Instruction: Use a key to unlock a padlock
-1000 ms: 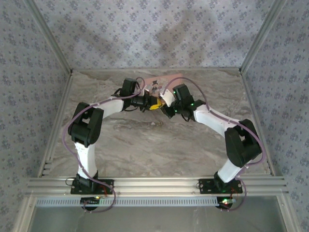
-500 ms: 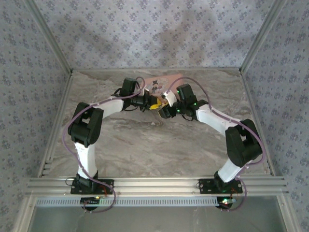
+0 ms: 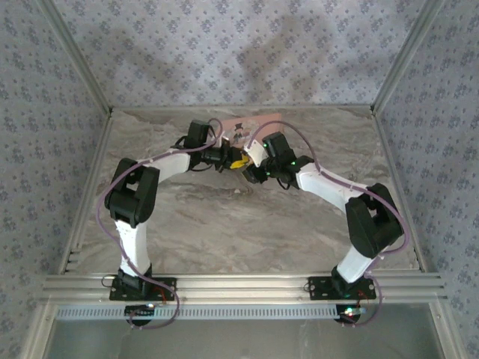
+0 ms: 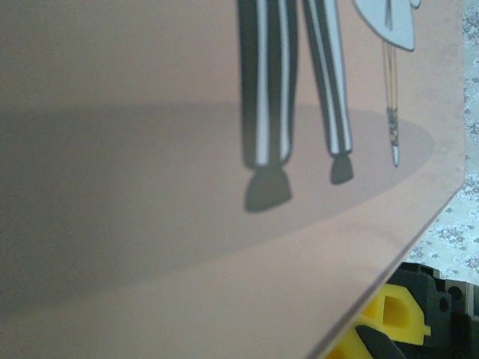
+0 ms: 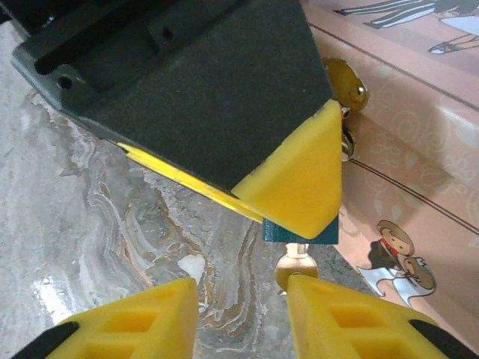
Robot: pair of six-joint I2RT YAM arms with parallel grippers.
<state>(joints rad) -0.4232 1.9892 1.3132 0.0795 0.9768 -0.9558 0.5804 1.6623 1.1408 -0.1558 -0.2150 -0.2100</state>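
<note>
From above, the left gripper and right gripper meet far-centre, beside the pink tin. The left wrist view faces the tin's lid. In the right wrist view, the left gripper pinches the teal padlock, and the right gripper's jaws stand narrowly apart.

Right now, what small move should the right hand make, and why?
Probably slide sideways to centre the key head, then close. The right hand is open; the key head under the padlock in the left hand sits beside one finger.
</note>
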